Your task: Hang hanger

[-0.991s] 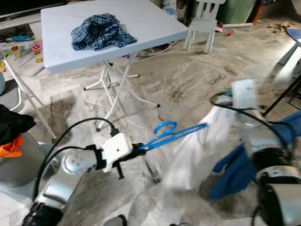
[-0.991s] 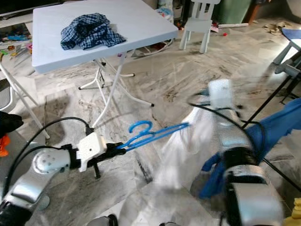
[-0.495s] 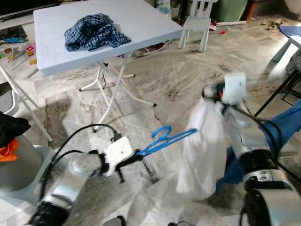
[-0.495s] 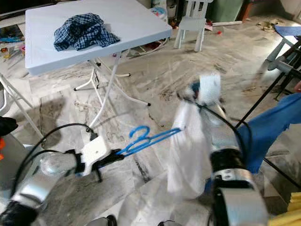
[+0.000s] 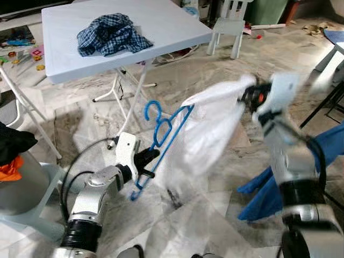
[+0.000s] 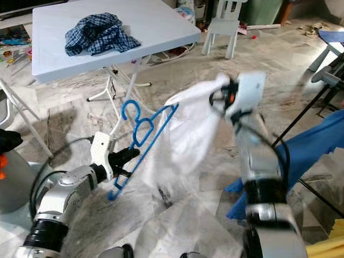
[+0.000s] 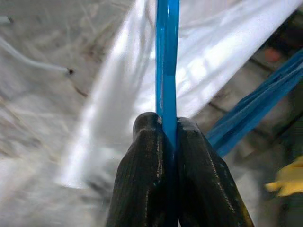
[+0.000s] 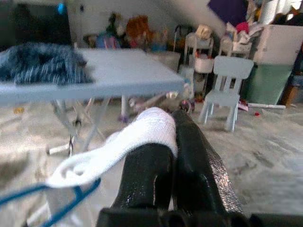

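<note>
The left claw (image 5: 152,157) is clamped on one shoulder of the blue hanger (image 5: 161,144), tilting it hook-up over the floor. The right claw (image 5: 248,92) pinches the white shirt (image 5: 207,131) high, likely to stretch it open so the hanger's arm slides in.
</note>
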